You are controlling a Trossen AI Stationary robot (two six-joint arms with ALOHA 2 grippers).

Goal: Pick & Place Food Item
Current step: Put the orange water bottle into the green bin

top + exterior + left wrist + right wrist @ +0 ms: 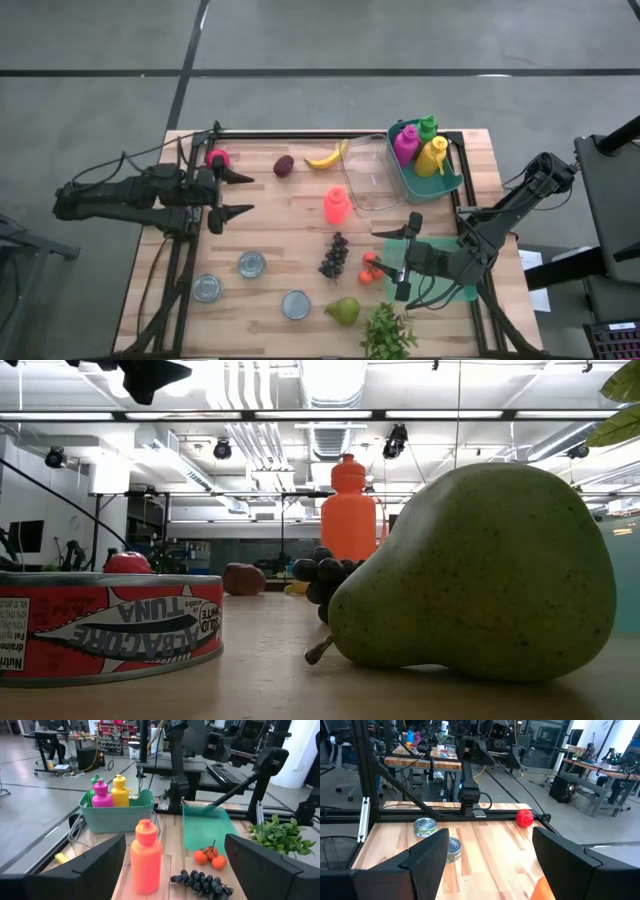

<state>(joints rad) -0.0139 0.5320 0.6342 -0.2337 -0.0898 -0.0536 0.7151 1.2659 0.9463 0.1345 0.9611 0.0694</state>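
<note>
the pear (pixel 343 310) lies on its side near the table's (pixel 270 235) front edge, between a tin (pixel 296 304) and a leafy green sprig (pixel 388 333). in the low view its long axis runs across the picture, fat end to the right, narrow end and short stem (pixel 319 650) to the left, low against the wood. nothing grips it.

the left gripper (pixel 232 195) reaches in level from the table's left side, its arm stretched out high, fingers spread wide and empty, just beside a red round fruit (pixel 217 157) at the back left. the right gripper (pixel 402 261) hovers over the front right, pointing left across the table, fingers likewise wide apart and empty, next to small orange fruits (pixel 370 266) and a green mat (pixel 462 294); dark grapes (pixel 334 255) lie a little farther left.

the nearest tin (pixel 110 624) carries a red label with a fish and the word "tuna"; the letters appear upside down, and the smaller print seems to read "solid white", though it is hard to make out. an orange bottle (pixel 337 205) stands upright mid-table. a teal bin (pixel 452 183) at the back right holds pink, green and yellow bottles.
</note>
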